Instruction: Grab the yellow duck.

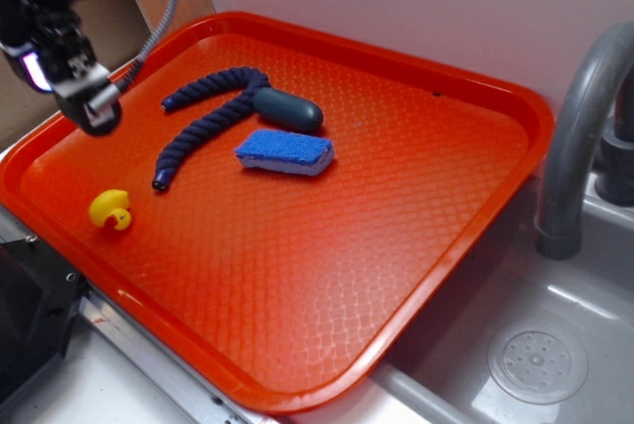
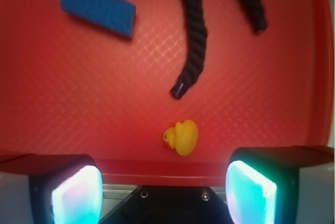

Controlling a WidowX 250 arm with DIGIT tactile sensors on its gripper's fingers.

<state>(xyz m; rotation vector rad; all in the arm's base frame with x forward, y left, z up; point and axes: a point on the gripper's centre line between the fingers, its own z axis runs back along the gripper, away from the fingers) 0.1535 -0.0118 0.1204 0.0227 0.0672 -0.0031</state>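
Note:
The yellow duck [image 1: 110, 210] [image 2: 182, 136], tiny with an orange beak, lies on the red tray [image 1: 396, 196] close to its left rim. My gripper [image 1: 87, 97] [image 2: 163, 190] hangs high above the tray's left edge, well above the duck and apart from it. Its two glowing pads [image 2: 78, 195] stand wide apart with nothing between them, so it is open. In the wrist view the duck sits just beyond the gap between the pads.
A dark blue rope [image 1: 203, 119] [image 2: 194, 41], a blue sponge [image 1: 285, 152] [image 2: 98, 9] and a dark green oblong object [image 1: 288, 109] lie further in on the tray. A grey faucet [image 1: 580, 137] and sink drain [image 1: 537, 365] are at the right.

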